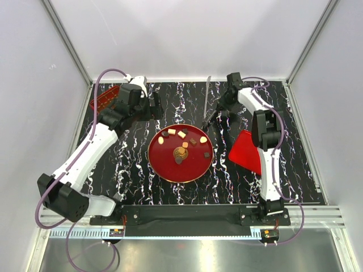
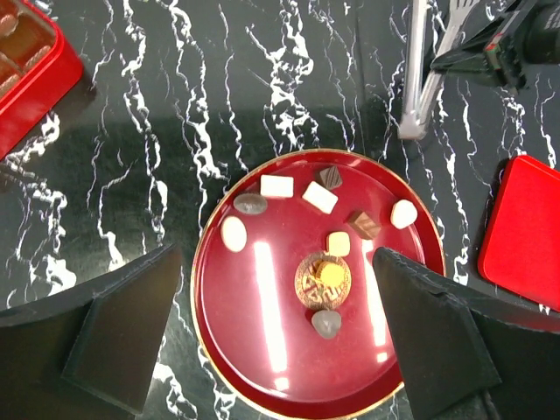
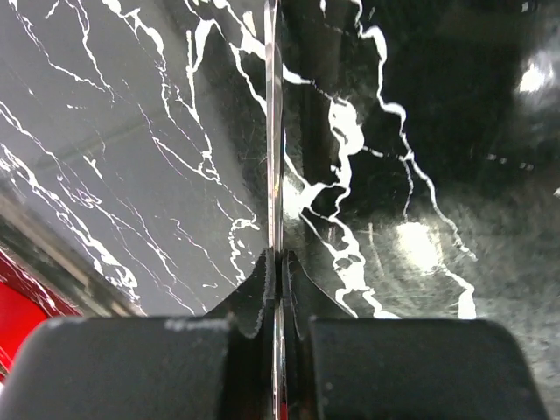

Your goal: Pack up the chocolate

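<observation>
The chocolate lies as several small pieces on the round red plate [image 1: 170,167]: white, tan, cream and dark ones, such as a white bar [image 2: 276,185], a tan square [image 2: 339,243] and a grey-brown piece [image 2: 325,323] below the gold emblem. My left gripper [image 1: 148,106] hangs open and empty above the plate's far left side; in the left wrist view [image 2: 280,337] its fingers straddle the plate [image 2: 254,350]. My right gripper [image 1: 223,103] is shut on silver metal tongs [image 1: 206,102], seen edge-on in the right wrist view [image 3: 274,131].
An open red box [image 1: 105,97] with a brown compartment tray [image 2: 22,44] sits at the far left corner. Its flat red lid [image 1: 247,150] lies right of the plate, beside the right arm. The table is black marble with white walls around.
</observation>
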Tool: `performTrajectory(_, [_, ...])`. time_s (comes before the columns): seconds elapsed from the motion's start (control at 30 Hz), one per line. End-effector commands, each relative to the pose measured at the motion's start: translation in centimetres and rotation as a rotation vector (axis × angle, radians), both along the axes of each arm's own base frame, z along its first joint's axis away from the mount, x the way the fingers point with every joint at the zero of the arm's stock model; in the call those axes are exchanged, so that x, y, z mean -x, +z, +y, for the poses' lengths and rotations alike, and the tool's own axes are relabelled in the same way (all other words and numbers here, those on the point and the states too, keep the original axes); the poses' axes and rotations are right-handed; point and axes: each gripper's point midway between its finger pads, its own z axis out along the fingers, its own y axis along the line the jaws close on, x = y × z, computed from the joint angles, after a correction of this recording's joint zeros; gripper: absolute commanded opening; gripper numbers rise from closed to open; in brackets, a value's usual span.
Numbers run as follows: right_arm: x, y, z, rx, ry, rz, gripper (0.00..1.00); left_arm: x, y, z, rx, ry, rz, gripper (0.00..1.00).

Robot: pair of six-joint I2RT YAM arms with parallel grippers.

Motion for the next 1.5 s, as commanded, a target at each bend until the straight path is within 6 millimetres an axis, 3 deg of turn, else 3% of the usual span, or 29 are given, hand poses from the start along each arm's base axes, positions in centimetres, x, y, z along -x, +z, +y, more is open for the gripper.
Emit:
performTrajectory(0.0, [-1.5, 4.3, -0.9, -0.008, -0.145, -0.096, 0.0, -2.0, 1.9, -1.3, 0.027, -0.052, -0.105, 0.99])
performTrajectory(0.33, [-0.1, 3.6, -1.1, 0.05, -0.248, -0.054, 0.01, -6.3, -2.3, -3.4, 0.013, -0.042, -0.043, 0.98])
performTrajectory(0.57, [0.3, 2.9, -0.7, 0.05, -0.247, -0.018, 0.05, -8.6, -3.1, -4.7, 0.011, -0.071, -0.075, 0.98])
performTrajectory(0.8, [2.0, 3.2, 0.1, 0.045, -0.237, -0.006, 0.09, -9.7, -4.0, -6.0, -0.042, -0.127, -0.094, 0.97])
performTrajectory(1.03, [2.4, 3.3, 0.8, 0.008, -0.268, 0.0, 0.18, -10.2, -5.2, -7.8, -0.076, -0.171, -0.083, 0.97])
performTrajectory(1.23, [2.0, 5.7, 1.6, -0.025, -0.21, -0.057, 0.36, -10.5, -5.8, -9.9, -0.126, -0.238, -0.09, 0.97])
performTrajectory(1.37, [2.9, 8.9, 1.4, -0.002, -0.135, -0.117, 0.57, -10.8, -5.9, -11.4, -0.145, -0.288, -0.107, 0.97])
performTrajectory(1.4, [3.1, 9.6, 1.0, 0.01, -0.127, -0.133, 0.69, -10.9, -5.8, -11.7, -0.15, -0.299, -0.115, 0.97])
performTrajectory(1.47, [4.2, 11.6, 0.3, 0.04, -0.092, -0.173, 0.8, -10.8, -5.7, -12.9, -0.171, -0.333, -0.142, 0.97])
